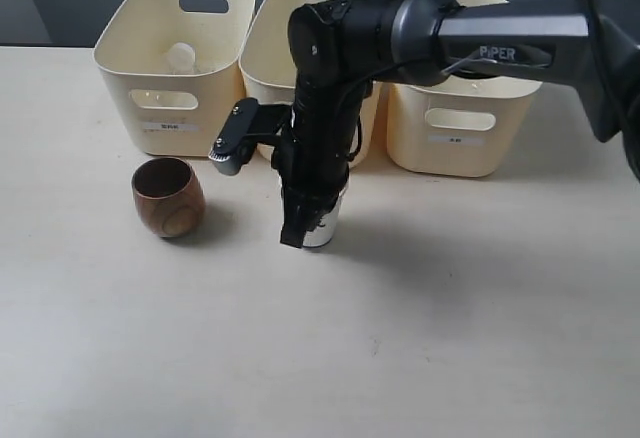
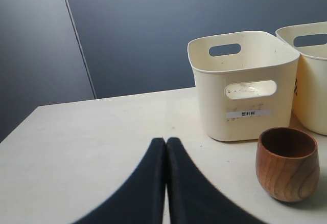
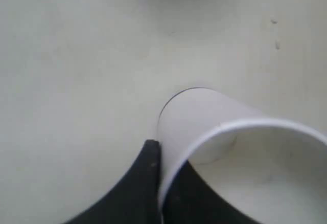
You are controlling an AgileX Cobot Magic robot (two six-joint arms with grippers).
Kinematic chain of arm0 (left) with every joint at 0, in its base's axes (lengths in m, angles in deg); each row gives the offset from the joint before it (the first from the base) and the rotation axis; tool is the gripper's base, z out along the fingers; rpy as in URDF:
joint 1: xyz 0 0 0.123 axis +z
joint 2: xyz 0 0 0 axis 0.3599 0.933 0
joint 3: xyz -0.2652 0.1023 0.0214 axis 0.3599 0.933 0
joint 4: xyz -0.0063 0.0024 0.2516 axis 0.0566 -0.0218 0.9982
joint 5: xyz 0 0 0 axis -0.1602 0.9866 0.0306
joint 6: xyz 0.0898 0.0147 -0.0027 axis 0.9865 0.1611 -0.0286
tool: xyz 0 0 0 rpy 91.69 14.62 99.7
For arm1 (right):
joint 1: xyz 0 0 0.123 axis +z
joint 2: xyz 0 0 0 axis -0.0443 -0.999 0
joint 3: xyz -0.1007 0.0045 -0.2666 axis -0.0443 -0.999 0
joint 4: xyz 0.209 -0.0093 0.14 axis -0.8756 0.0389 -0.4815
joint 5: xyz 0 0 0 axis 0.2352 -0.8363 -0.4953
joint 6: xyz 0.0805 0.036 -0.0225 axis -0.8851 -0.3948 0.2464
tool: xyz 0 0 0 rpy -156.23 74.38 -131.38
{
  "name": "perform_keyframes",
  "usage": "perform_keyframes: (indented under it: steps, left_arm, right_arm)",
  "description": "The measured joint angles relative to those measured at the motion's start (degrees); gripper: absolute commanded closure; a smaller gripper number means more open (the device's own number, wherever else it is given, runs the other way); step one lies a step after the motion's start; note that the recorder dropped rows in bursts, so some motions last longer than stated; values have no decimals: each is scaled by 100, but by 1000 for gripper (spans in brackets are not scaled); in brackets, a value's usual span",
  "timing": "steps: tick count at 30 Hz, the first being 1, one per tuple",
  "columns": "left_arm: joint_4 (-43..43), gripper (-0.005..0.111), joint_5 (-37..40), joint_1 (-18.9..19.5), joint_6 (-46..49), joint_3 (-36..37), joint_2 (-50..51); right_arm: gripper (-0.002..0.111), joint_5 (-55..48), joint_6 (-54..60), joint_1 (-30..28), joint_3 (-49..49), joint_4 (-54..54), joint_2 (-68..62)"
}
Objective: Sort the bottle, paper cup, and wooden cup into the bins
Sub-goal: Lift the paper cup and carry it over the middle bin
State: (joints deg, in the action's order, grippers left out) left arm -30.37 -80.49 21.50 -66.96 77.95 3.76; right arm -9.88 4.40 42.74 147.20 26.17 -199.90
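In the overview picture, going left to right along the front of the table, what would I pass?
The wooden cup → the right claw, down around the paper cup. Behind them stand the bins, left, middle, right.
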Motion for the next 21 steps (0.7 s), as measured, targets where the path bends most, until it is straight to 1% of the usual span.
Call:
perform_keyframes:
  steps: [3,11,16,21]
  left_arm:
    - [0,107,0,0,0,0,0]
    - [0,107,0,0,0,0,0]
    - [0,107,0,0,0,0,0]
    - [0,107,0,0,0,0,0]
  right_arm:
    - [109,-34,0,0,-15,9,399]
    - [109,33,0,0,-15,31,2044]
    - [109,383,0,0,-15,222,2776]
    - [109,1089,-227,0,-3,774,2858]
